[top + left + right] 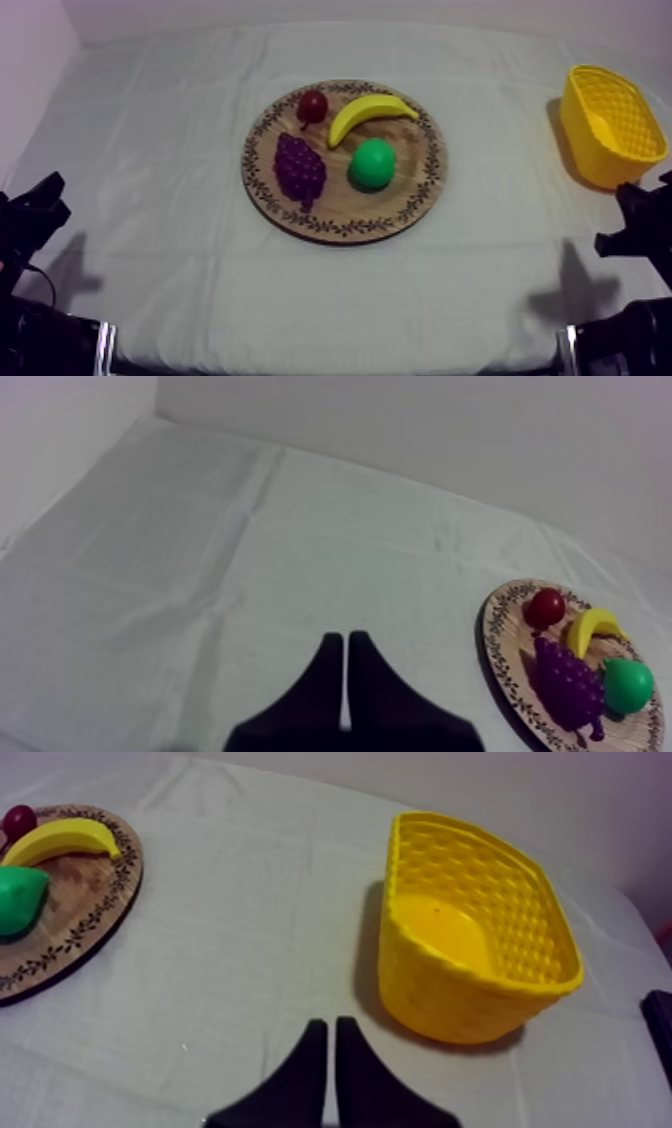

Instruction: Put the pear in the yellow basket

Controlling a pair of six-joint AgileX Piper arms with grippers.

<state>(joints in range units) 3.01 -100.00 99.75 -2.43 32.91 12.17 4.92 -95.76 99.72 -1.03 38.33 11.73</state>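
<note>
Pear [372, 164] on the board [345, 228] we judge light, hard, slick: grasp its middle; left gripper [345, 640] and right gripper [328, 1024] sit clenched, empty.

The green pear [372, 164] lies on the round wooden board [420, 200]; the yellow basket [612, 160] stands empty, well apart at the right.
</note>
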